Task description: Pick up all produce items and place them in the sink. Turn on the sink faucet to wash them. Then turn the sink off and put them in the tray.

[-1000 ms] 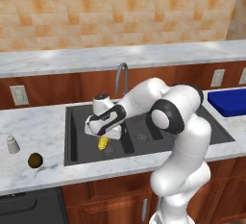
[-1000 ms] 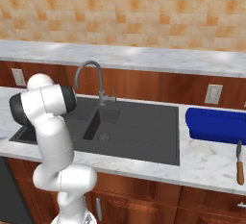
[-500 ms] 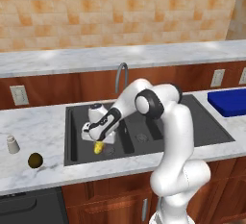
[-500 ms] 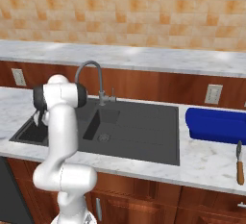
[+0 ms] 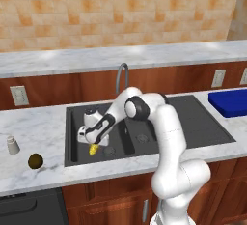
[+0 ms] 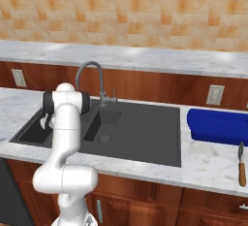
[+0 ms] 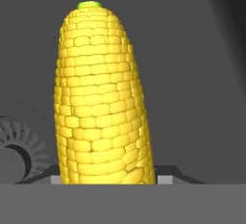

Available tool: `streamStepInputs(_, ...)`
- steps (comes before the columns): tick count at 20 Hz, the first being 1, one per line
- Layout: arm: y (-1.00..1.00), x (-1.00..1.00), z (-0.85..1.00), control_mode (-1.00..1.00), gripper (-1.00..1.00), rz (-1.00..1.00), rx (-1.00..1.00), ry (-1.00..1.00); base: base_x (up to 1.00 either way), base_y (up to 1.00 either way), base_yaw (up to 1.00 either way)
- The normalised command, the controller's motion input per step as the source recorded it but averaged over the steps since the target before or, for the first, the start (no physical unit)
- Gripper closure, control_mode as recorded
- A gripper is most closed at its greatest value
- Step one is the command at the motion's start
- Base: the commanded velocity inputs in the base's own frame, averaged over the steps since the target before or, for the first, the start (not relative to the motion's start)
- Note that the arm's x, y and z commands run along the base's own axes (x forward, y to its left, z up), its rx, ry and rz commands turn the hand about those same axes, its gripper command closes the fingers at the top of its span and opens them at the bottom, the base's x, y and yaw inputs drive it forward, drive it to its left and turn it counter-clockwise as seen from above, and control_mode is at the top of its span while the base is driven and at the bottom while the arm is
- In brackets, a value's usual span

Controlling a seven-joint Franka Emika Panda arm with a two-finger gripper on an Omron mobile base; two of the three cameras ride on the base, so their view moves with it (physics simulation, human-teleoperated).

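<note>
Corn cob point(image 7: 102, 98): light, stiff, bumpy; best gripped mid-length.
My gripper point(image 5: 93, 145): clasping the cob, low over the sink point(image 5: 193, 122).
Fruit point(image 5: 34, 161): 1 left on the counter.

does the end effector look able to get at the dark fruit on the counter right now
Probably not at once: the end effector is low in the sink holding the corn. The fruit sits on the counter left of the sink, so once the corn is dropped the way looks free.

Light is soft and even, with no glare. The wall point(image 5: 120, 11) is bright. The sink point(image 5: 193, 122) around the claw point(image 5: 92, 144) is dark. Everything looks sharp. The corn point(image 7: 101, 98) glows bright yellow.
</note>
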Motion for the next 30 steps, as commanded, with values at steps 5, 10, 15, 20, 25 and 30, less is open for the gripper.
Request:
streamStepInputs(5,0.03,0.12,-0.11,-1.00,-1.00,0.00,0.00,0.00,0.00,0.00,0.00)
streamStepInputs(10,0.00,0.00,0.49,-1.00,-1.00,0.00,0.01,0.00,0.00,0.00,0.00)
streamStepInputs(15,0.00,-0.44,0.77,-1.00,-1.00,0.00,0.00,0.00,0.00,0.00,0.00)
streamStepInputs(20,-0.06,-0.97,1.00,-1.00,-1.00,0.00,0.03,-0.03,0.00,0.00,0.00)
streamStepInputs(25,-0.15,-0.99,1.00,-1.00,-1.00,0.00,0.06,-0.02,0.00,0.00,0.00)
streamStepInputs(30,0.09,-0.92,1.00,-1.00,-1.00,0.04,0.07,0.00,0.00,0.00,0.00)
